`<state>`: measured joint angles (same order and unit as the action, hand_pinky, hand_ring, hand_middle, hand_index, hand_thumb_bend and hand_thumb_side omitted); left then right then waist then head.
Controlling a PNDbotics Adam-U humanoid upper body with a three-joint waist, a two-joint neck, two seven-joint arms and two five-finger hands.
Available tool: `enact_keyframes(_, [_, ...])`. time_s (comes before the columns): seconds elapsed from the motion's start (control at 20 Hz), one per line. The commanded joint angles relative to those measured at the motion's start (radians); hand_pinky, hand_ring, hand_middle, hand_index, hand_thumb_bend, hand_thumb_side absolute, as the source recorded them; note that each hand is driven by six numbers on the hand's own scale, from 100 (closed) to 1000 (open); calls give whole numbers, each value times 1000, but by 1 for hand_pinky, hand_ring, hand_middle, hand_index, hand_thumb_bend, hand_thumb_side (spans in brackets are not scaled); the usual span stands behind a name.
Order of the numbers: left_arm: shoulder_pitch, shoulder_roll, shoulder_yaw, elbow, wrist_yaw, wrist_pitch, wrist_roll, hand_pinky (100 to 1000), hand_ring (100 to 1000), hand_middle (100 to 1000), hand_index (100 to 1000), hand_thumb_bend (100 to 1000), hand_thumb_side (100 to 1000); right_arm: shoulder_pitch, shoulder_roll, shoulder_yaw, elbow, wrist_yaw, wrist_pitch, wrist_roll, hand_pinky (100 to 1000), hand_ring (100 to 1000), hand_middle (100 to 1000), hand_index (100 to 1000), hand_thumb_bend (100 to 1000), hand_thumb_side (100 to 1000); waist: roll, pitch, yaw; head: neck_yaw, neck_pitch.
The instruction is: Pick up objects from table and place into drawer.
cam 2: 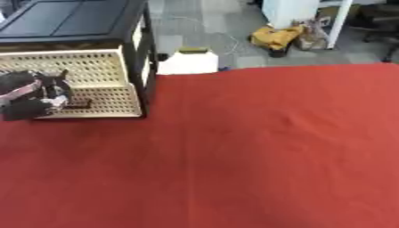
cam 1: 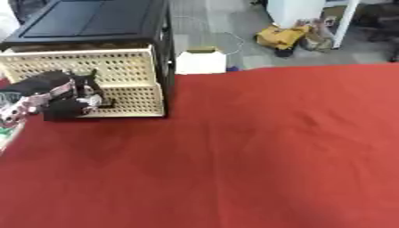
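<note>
Drawer [cam 1: 117, 84], robot hand [cam 1: 74, 95] fuller leftward.

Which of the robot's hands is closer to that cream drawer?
Left. The left hand is right at the front of the drawer; the right hand shows in neither view.

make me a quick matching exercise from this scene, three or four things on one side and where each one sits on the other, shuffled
Things:
1. robot's black left hand
2. black-framed drawer cabinet with cream perforated drawers
3. small white box
4. yellow bag

Places:
A. on the grey floor, just beyond the far edge of the red tablecloth
B. at the table's far left corner
C. in front of the cabinet's lower drawer
D. on the floor farther back, by the white furniture

Pairs: 1-C, 2-B, 3-A, 4-D
</note>
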<state>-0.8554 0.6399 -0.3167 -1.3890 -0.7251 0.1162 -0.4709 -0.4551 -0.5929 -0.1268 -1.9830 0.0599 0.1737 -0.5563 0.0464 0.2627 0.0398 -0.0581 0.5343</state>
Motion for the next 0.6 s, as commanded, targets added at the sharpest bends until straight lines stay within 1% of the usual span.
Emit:
enact_keyframes(0.05, [-23, 16, 12, -9, -10, -12, 5, 113, 370, 543, 926, 100, 1000, -6, -18, -12, -17, -4, -4, 3, 631, 797, 503, 665, 256, 670, -3, -24, 3, 1, -10])
enact_keyframes(0.15, [-21, 16, 12, -9, -9, -17, 2, 100, 343, 543, 927, 100, 1000, -6, -16, -12, -17, -5, -5, 3, 631, 797, 503, 665, 255, 670, -4, -26, 5, 1, -10])
enact_keyframes(0.25, [-18, 16, 12, -9, -4, -22, -1, 100, 304, 523, 914, 100, 1000, -5, -16, -13, -17, -6, -5, 2, 631, 796, 504, 665, 254, 669, -5, -28, 6, 1, -9])
enact_keyframes(0.4, [-10, 22, 7, -23, 10, -33, -14, 100, 270, 481, 868, 100, 1000, -2, -15, -15, -17, -7, -6, -1, 631, 796, 504, 665, 253, 669, -7, -32, 8, 2, -8])
enact_keyframes(0.6, [18, 47, -7, -106, 49, -43, -65, 100, 260, 453, 838, 100, 1000, 3, -15, -16, -17, -8, -6, -4, 631, 796, 504, 665, 250, 668, -9, -37, 12, 1, -3])
